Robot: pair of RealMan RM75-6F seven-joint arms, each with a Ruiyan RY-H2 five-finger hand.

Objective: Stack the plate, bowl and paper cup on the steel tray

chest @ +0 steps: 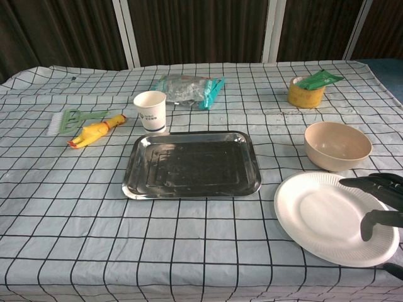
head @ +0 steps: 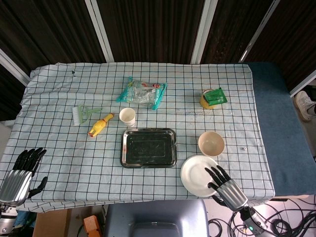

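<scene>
Right hand (head: 223, 182), fingers spread and gripping nothing, lies over the 4 o'clock edge of the white paper plate (head: 196, 176). Left hand (head: 20, 173) hovers open over the table's near-left corner. Steel tray (head: 148, 147) sits central; beige bowl (head: 211, 143) at its 3 o'clock, paper cup (head: 127, 117) at 11.

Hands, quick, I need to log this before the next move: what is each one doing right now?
Left hand: open, holding nothing, near the table edge.
Right hand: open, fingers spread over the plate, not gripping it.
</scene>
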